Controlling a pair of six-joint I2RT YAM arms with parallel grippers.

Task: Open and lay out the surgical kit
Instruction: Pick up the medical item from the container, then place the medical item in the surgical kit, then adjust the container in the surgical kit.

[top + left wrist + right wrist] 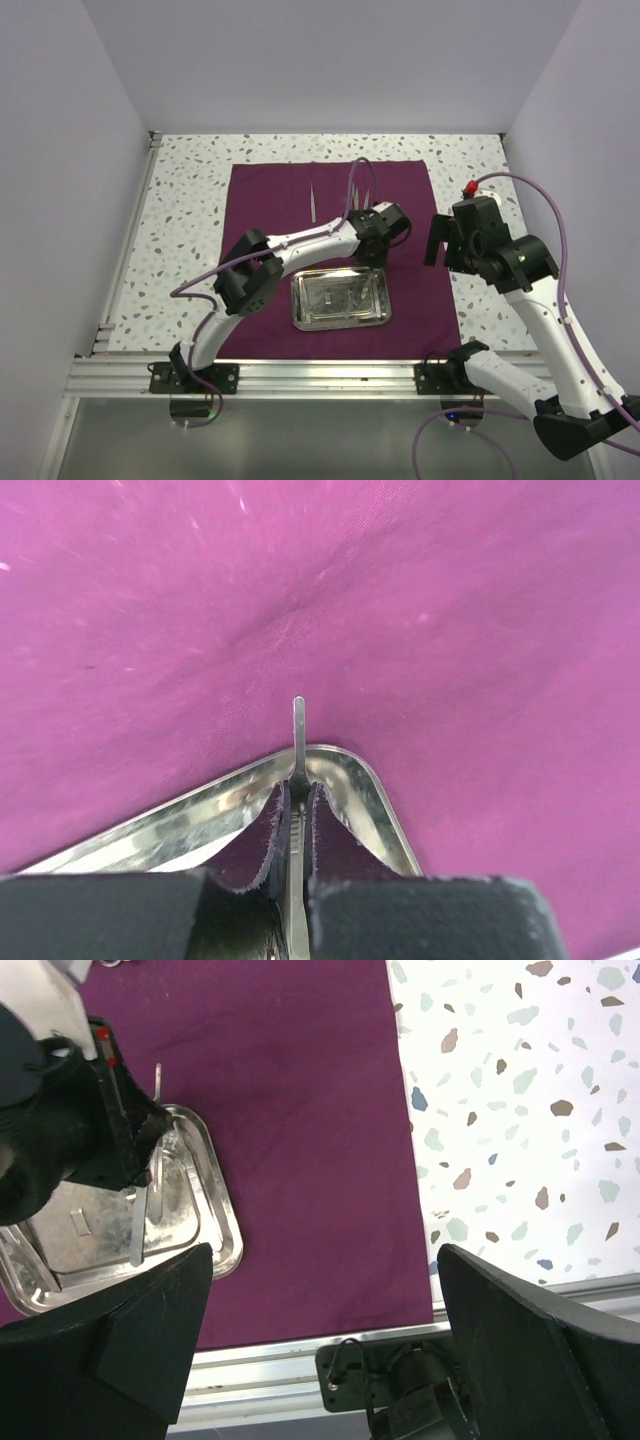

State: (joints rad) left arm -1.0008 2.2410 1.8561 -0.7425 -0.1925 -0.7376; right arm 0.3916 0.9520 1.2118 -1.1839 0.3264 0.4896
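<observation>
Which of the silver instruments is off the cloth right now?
The thin flat instrument clamped in the left tool, held over the steel tray's corner. The others lie flat on the purple cloth beyond it.

fig. 1. cloth wrap lies spread on the table, centre. tray sits on the wrap, near its front edge. tweezers lie on the wrap behind the tray. left gripper is over the tray's far right corner, with a thin instrument between its fingers reaching past the rim. right gripper is right of the tray, above the wrap's right edge.
</observation>
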